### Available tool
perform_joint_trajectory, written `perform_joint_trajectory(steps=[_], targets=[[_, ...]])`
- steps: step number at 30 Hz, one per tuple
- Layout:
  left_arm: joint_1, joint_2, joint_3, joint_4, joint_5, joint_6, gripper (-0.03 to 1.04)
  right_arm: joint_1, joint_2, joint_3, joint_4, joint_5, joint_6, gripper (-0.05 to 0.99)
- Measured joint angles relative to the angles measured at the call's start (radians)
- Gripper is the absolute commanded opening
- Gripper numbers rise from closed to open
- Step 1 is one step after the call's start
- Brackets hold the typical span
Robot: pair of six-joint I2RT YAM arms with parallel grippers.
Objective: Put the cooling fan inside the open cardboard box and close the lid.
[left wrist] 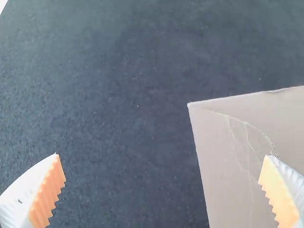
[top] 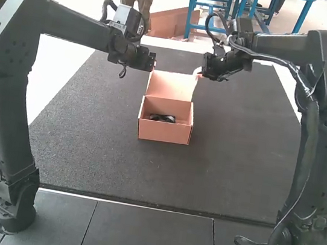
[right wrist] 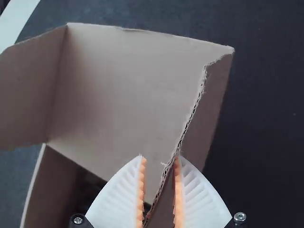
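Observation:
A brown cardboard box [top: 164, 128] stands open in the middle of the black mat, its lid [top: 170, 86] upright at the far side. The black cooling fan [top: 163, 117] lies inside on the box floor. My right gripper [top: 202, 73] is at the lid's upper right corner. In the right wrist view it [right wrist: 159, 161] is slightly open around the edge of the lid's side flap [right wrist: 209, 109]. My left gripper [top: 149, 61] hangs by the lid's upper left corner, open wide. In the left wrist view one orange-padded finger [left wrist: 280, 194] is over the lid's corner [left wrist: 237, 161] and the other finger [left wrist: 45, 194] is over the mat.
The black mat [top: 90, 124] covers most of the table, with free room on both sides of the box. Dark grey panels [top: 147, 236] lie along the near edge between the two arm bases.

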Motion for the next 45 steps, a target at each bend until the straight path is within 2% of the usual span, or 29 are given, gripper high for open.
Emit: perform_joint_trajectory(steps=[9, 16, 19, 25, 35, 45], targets=[[0.000, 0.000, 0.000, -0.003, 0.000, 0.000, 0.97, 0.000, 0.000, 0.007, 0.000, 0.004, -0.002, 0.19], [0.000, 0.000, 0.000, -0.008, 0.000, -0.004, 0.97, 0.000, 0.000, 0.007, 0.000, 0.008, -0.012, 0.02], [0.000, 0.000, 0.000, -0.010, 0.000, -0.004, 0.97, 0.000, 0.000, 0.007, 0.000, 0.011, -0.015, -0.01], [0.000, 0.000, 0.000, -0.027, 0.000, -0.014, 0.97, 0.000, 0.000, 0.007, -0.018, 0.011, -0.033, -0.01], [0.000, 0.000, 0.000, -0.091, 0.003, -0.049, 0.97, 0.024, -0.025, 0.016, -0.138, -0.004, -0.093, -0.01], [0.000, 0.000, 0.000, -0.130, 0.015, -0.068, 0.97, 0.063, -0.087, -0.080, -0.162, -0.003, -0.125, -0.01]])
